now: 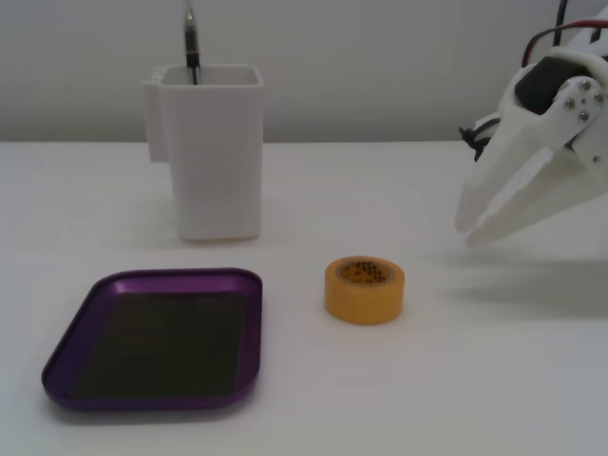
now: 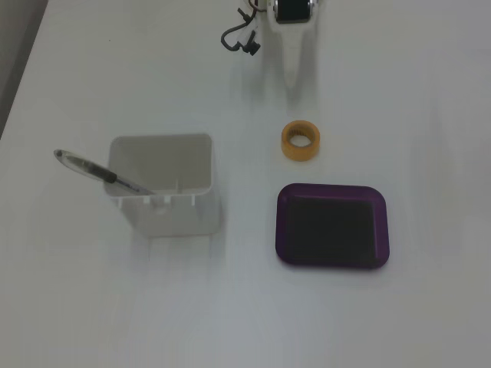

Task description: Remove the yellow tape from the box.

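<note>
White table (image 1: 313, 418) is taking up most of the scene, smooth & matte, running out past the bottom & right edges in both fixed views.

Tall white container (image 1: 211, 152) is standing well off from the gripper, on the far side of the tape from it; square, plastic-looking, w/ a dark pen (image 2: 100, 172) leaning inside. Pen's upper end is getting cut off in the side-on fixed view.

The box (image 1: 66, 359), a shallow purple metallic tray w/ rounded corners, low rim, dark flat bottom, is sitting beyond the tape from the gripper, nothing in it.

The gripper (image 1: 465, 226) is hanging above the table at the right edge of the side-on fixed view, white plastic, long tapering fingers pointing down & toward the tape. Fingers are shut, gripping nothing. Arm behind it is getting cropped; some red & black wires (image 2: 239, 38) are trailing near its base.

The yellow tape (image 1: 365, 291) is lying flat on the table, hole up, outside the box, just beside its rim but apart from it. It's sitting near the gripper tips, lower & in front of them, not touching. Core print is too small to read.
</note>
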